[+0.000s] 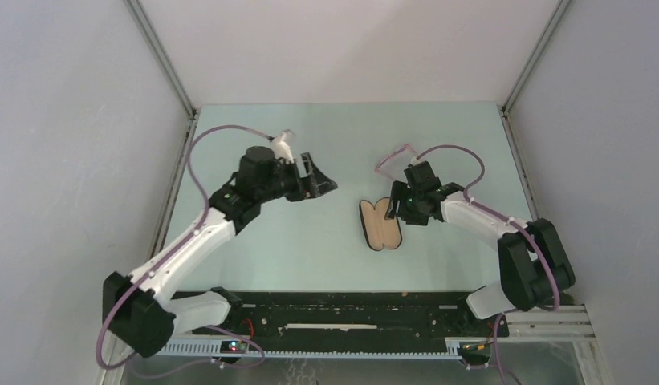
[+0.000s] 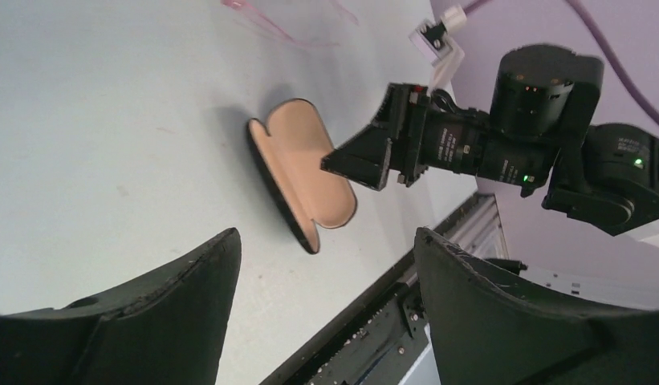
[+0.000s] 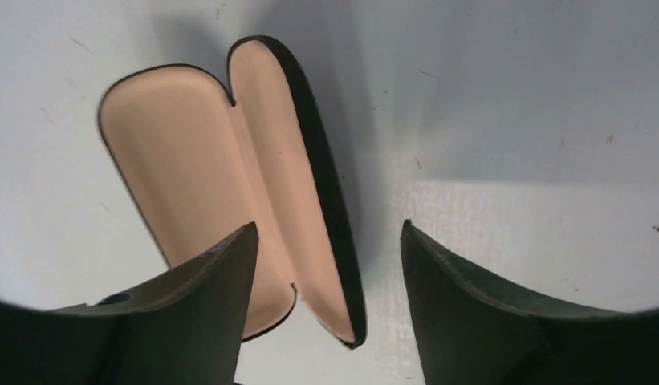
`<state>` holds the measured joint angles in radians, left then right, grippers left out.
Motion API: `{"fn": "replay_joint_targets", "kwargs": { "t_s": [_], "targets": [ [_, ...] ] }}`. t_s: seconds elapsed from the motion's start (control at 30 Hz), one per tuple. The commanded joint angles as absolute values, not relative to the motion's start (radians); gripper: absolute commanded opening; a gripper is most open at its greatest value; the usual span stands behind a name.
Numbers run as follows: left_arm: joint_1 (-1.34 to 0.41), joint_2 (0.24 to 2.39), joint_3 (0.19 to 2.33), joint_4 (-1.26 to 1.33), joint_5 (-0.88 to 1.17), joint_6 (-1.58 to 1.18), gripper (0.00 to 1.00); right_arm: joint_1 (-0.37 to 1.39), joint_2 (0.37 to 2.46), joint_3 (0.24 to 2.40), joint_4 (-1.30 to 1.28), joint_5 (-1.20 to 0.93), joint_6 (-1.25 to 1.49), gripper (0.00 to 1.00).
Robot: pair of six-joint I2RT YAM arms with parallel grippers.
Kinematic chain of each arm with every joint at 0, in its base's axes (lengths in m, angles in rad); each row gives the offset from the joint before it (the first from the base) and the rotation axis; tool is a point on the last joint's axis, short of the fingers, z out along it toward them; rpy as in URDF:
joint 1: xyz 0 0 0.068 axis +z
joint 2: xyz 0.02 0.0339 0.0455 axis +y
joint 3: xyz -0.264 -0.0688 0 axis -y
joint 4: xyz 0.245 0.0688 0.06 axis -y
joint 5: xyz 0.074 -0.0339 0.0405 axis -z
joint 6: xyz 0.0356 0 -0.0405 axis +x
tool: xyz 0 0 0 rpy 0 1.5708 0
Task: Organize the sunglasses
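The sunglasses, thin pink translucent frame, lie on the table just behind my right wrist; they also show at the top of the left wrist view. The black case lies open, tan lining up, in the middle of the table, empty. My right gripper is open and hovers over the case's right half; its fingers are over that half's outer edge without touching it. My left gripper is open and empty, above the table left of the case.
The black rail and the arm bases run along the near edge. Grey walls with metal posts close in the table on the left, right and back. The right arm's wrist shows in the left wrist view.
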<state>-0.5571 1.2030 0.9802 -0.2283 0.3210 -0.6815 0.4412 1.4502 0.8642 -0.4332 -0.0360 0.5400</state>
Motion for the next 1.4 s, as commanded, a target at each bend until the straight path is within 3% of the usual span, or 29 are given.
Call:
{"fn": "replay_joint_targets", "kwargs": {
  "t_s": [0.0, 0.4, 0.8, 0.9, 1.0, 1.07, 1.17, 1.37],
  "targets": [
    [-0.452, 1.068, 0.885, -0.288, 0.287, -0.684, 0.83, 0.441, 1.502, 0.857, -0.364, -0.054, 0.509, 0.67],
    [-0.376, 0.998, 0.836, -0.328, 0.272, -0.670, 0.83, 0.465, 1.469, 0.849, -0.425, 0.097, 0.507, 0.01],
    [-0.354, 1.009, 0.854, -0.435, 0.082, -0.676, 0.84, 0.453, 1.385, 0.812, -0.554, 0.289, 0.517, 0.00],
    [-0.354, 1.007, 0.838, -0.454, 0.009, -0.694, 0.85, 0.451, 1.379, 0.810, -0.565, 0.317, 0.524, 0.09],
    [-0.353, 1.009, 0.824, -0.474, -0.115, -0.694, 0.87, 0.446, 1.348, 0.811, -0.564, 0.300, 0.526, 0.53],
    [-0.354, 1.016, 0.812, -0.481, -0.202, -0.697, 0.89, 0.447, 1.311, 0.811, -0.563, 0.283, 0.533, 0.66],
    [-0.339, 1.048, 0.802, -0.482, -0.289, -0.728, 0.87, 0.443, 1.234, 0.821, -0.573, 0.265, 0.545, 0.74],
    [-0.251, 1.271, 0.878, -0.517, -0.255, -0.789, 0.81, 0.439, 1.083, 0.849, -0.585, 0.220, 0.543, 0.77]
  ]
}}
